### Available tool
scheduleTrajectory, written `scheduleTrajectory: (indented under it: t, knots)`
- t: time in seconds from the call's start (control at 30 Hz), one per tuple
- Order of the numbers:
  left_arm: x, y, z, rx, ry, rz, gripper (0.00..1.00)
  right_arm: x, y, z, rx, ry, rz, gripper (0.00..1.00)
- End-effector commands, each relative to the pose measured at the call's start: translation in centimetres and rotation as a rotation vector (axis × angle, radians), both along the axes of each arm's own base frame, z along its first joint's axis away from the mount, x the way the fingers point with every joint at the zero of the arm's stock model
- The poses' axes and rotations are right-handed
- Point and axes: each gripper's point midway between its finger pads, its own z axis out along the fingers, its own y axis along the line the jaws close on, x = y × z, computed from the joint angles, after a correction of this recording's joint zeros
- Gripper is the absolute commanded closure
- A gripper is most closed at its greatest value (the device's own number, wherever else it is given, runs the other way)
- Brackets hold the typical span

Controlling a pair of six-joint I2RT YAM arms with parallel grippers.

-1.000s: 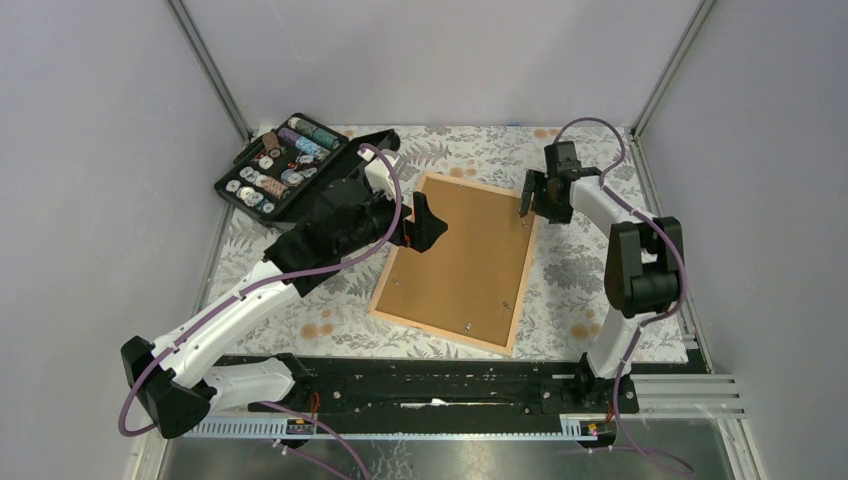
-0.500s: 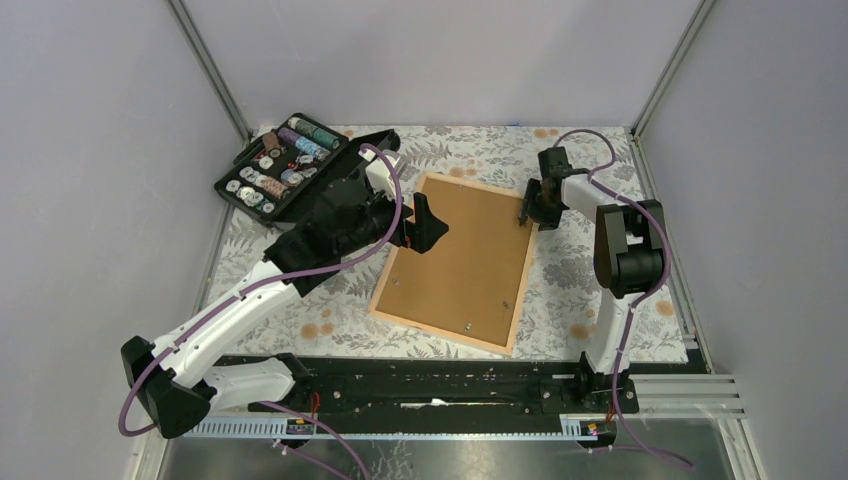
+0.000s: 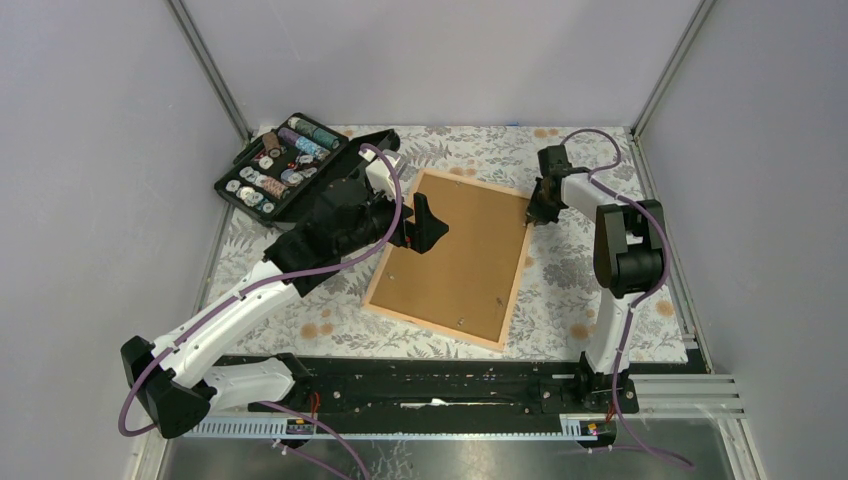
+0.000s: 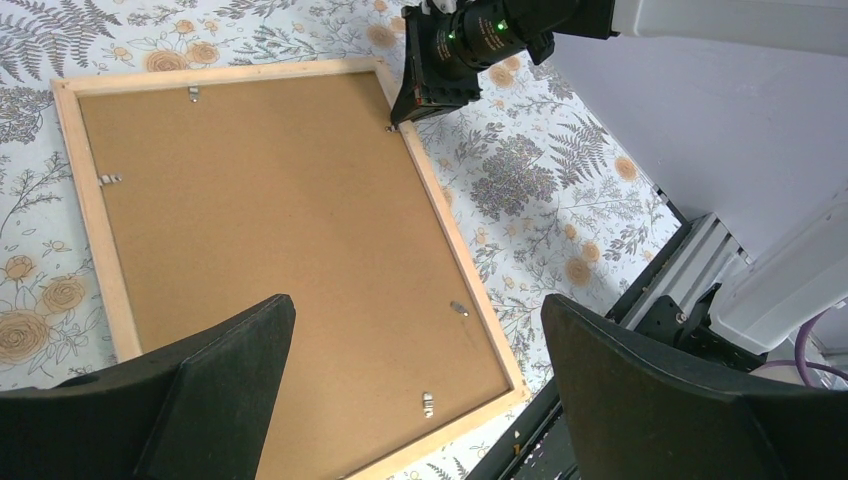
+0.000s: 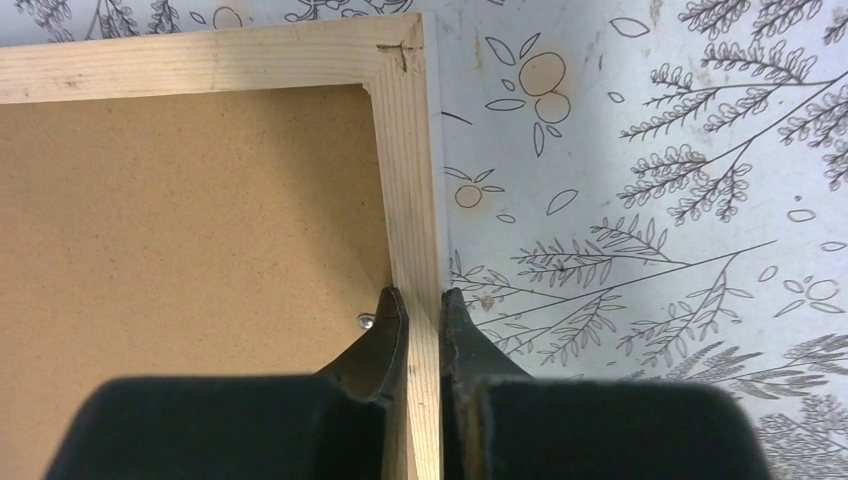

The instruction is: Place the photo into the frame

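The frame lies face down on the flowered cloth, a pale wooden rectangle with a plain brown backing board filling its middle. My right gripper is shut on the frame's right rail close to the far right corner, one finger inside the rail and one outside. My left gripper hangs open above the frame's left side, its wide black fingers apart over the board, holding nothing. The photo is out of view.
An open black case with small round items lies at the back left. Small metal tabs sit along the board's edges. The black rail bearing the arm bases runs along the near edge. Grey walls close in on both sides.
My right gripper has come down and shut on the frame's right rail. The frame has slid slightly to the left. The left arm has not moved.
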Motion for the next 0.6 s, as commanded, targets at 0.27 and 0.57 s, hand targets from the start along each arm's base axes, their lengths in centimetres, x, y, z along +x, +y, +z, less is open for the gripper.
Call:
scheduleTrajectory:
  t: [0.27, 0.57]
  knots:
    - [-0.2, -0.2, 1.9, -0.057, -0.035, -0.016, 0.01, 1.3, 1.4, 4.7, 0.07, -0.094, 0.019, 0.59]
    - [0.0, -0.2, 1.7, -0.051, -0.032, -0.009, 0.01, -8.2, 5.1, 5.7, 0.127, 0.022, 0.194, 0.25]
